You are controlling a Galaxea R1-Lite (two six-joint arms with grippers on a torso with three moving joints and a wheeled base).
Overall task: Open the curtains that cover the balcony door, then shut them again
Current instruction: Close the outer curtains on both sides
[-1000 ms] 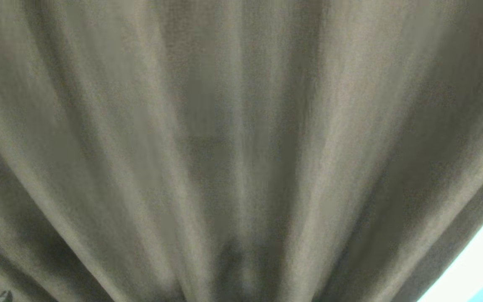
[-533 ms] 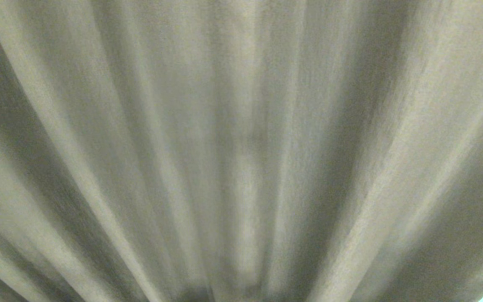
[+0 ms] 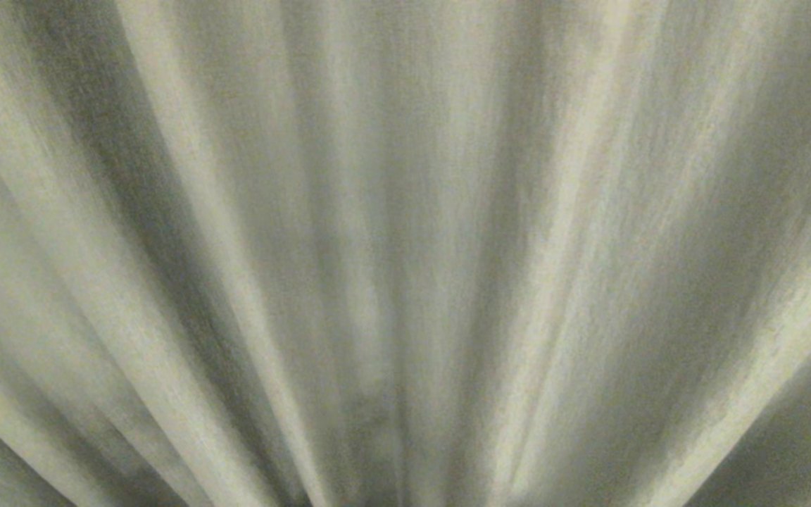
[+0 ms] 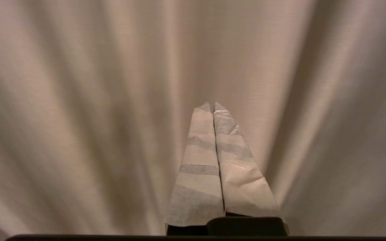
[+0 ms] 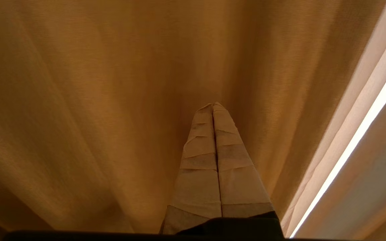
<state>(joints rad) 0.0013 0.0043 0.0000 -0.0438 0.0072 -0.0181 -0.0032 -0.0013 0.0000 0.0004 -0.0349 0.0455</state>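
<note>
Closest to the wrist cameras, each arm ends in a pair of tape-wrapped fingers pressed flat together with nothing between them. The left gripper [image 4: 212, 104] points straight at the folds of the curtains [image 4: 79, 100], its tip near the cloth or perhaps just against it; contact cannot be told. The right gripper [image 5: 212, 104] is likewise closed and empty, aimed into the thick cream fabric with its tip close to a fold.

Beyond the fingers, the opaque drape fills nearly everything, hanging in deep vertical pleats. In the head view the curtains [image 3: 405, 253] cover the whole frame, so the robot stands right up against them, and neither arm shows there. To one side in the right wrist view a bright strip of light [image 5: 357, 134] runs along the drape's edge, likely where the cloth ends or parts. The balcony door is hidden behind the fabric.

With both pairs of fingers closed, the arms seem set to push or sweep the drape sideways rather than pinch it; the cloth will yield and bunch.
</note>
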